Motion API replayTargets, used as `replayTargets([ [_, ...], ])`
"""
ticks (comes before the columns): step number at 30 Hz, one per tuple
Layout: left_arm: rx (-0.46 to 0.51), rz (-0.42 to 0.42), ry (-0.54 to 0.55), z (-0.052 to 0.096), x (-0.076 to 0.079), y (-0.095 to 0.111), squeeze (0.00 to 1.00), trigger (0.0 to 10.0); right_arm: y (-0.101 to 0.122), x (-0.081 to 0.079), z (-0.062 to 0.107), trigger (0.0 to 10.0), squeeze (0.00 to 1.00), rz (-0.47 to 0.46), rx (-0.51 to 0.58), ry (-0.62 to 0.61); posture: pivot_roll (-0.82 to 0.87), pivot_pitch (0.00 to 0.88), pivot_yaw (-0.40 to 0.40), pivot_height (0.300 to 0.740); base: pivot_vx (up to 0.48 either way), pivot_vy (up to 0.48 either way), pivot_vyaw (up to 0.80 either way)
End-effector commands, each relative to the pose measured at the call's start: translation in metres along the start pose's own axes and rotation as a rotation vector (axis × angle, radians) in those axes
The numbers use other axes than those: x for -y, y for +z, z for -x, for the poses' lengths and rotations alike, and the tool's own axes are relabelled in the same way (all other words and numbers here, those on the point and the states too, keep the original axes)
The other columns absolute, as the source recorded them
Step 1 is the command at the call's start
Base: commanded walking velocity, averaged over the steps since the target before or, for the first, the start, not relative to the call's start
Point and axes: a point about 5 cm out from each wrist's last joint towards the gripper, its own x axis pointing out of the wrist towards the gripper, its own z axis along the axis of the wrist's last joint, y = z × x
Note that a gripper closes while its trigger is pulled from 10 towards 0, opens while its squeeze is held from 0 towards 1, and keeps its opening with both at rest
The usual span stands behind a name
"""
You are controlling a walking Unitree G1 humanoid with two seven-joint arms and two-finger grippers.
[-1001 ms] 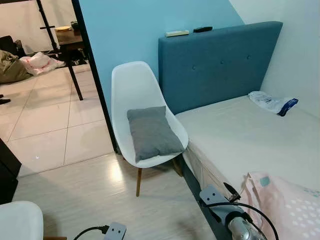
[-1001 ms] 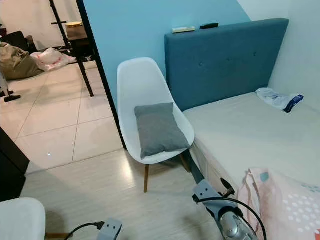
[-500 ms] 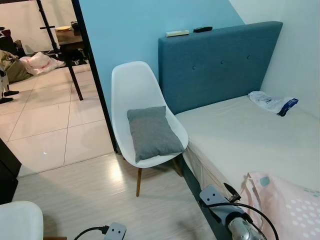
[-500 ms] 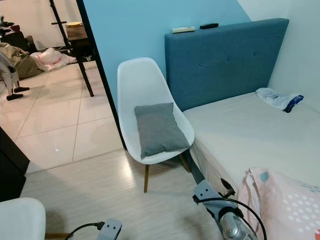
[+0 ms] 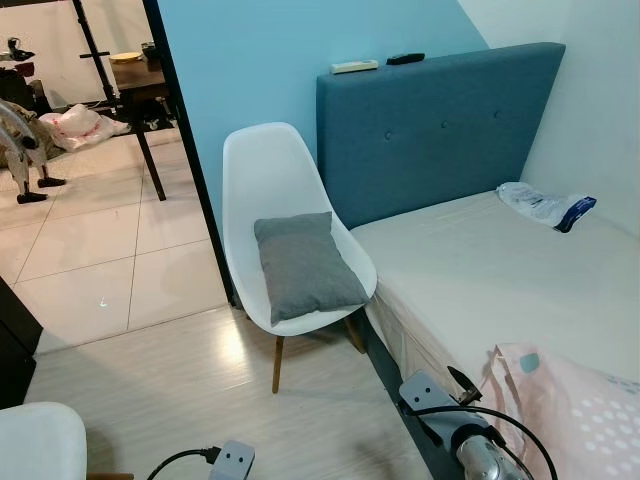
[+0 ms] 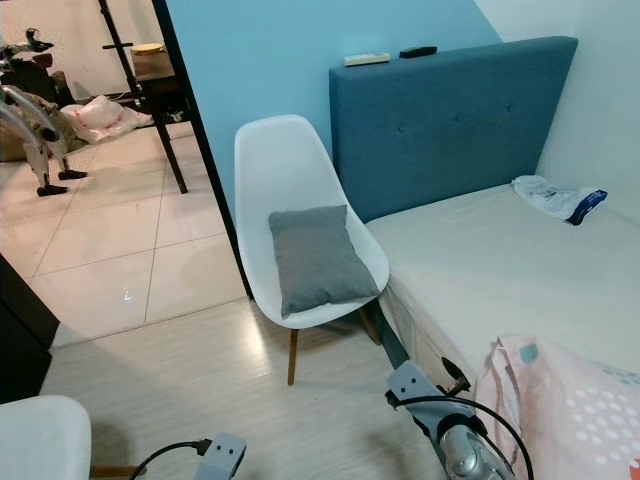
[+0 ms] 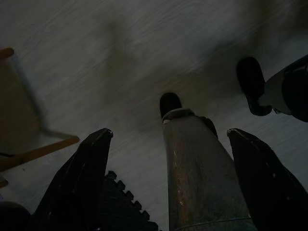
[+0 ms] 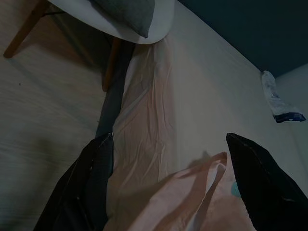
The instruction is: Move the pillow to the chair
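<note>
We are looking at the grey pillow [image 5: 306,266], which is lying on the seat of the white chair [image 5: 272,180], leaning a little against its back. The chair is standing just beside the bed [image 5: 480,270], at the blue headboard [image 5: 430,125] end, so the move looks done to us. We are judging the pillow to be light, soft and squashy, not slippery and not fragile; a pinch at a corner or along one edge would be holding it well enough, though it would be sagging.

Our left end effector [image 7: 168,180] is hanging over the floor with its fingers spread wide and nothing between them. Our right end effector [image 8: 166,185] is hanging by the bed edge, also spread wide and empty, above a pink patterned cloth [image 5: 575,410] on the bed.

Compared with a second ago, pillow and chair are sitting unchanged; beyond the chair, out on the tiled floor, another robot's legs [image 6: 35,135] are now coming into view.
</note>
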Motion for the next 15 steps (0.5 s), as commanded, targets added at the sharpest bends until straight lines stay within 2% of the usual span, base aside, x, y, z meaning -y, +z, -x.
replayTargets([
  [1, -0.004, -0.001, 0.006, 0.0006, -0.0027, -0.0016, 0.0, 10.0, 0.0004, -0.0018, 0.0006, 10.0, 0.0, -0.019, 0.001, -0.007, -0.08, 0.0, 0.031, 0.74, 0.0, 0.0, 0.0],
  [15, -0.004, 0.0, 0.007, 0.0003, -0.0018, -0.0004, 0.0, 10.0, 0.0012, -0.001, -0.0004, 10.0, 0.0, -0.019, 0.0, -0.007, -0.08, 0.0, 0.03, 0.74, 0.0, 0.0, 0.0],
])
